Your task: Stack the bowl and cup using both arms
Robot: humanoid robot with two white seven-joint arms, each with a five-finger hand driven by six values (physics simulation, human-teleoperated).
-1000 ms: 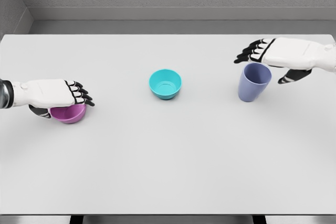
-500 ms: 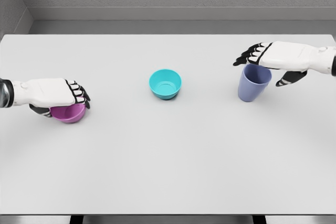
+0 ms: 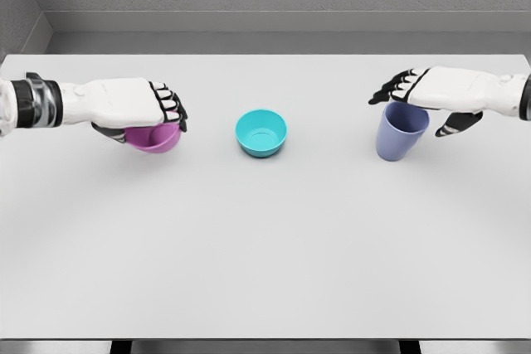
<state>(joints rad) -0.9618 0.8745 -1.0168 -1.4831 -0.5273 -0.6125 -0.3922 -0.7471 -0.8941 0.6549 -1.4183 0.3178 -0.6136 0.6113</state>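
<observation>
1. A purple bowl (image 3: 155,138) is sitting in the grasp of the left hand (image 3: 133,105), left of the worktop's middle; it is small, round and glossy, and only its lower body is showing beneath the palm. Whether it is touching the surface I cannot tell.
2. The left hand's fingers (image 3: 170,107) are curling over the bowl's rim on its right side, clamping it, with the thumb tucking under on the left.
3. A teal bowl (image 3: 261,133) is standing upright near the centre of the white worktop (image 3: 265,246), open side up, with a paler ring showing on its inner floor. It is apart from the purple bowl, to its right.
4. A blue-violet cup (image 3: 401,131) is standing upright on the right, tapering toward its base.
5. The right hand (image 3: 444,93) is lying across the cup's rim, its fingers (image 3: 397,89) reaching over the far edge and the thumb hanging down on the right, open, not closing on the cup.
</observation>
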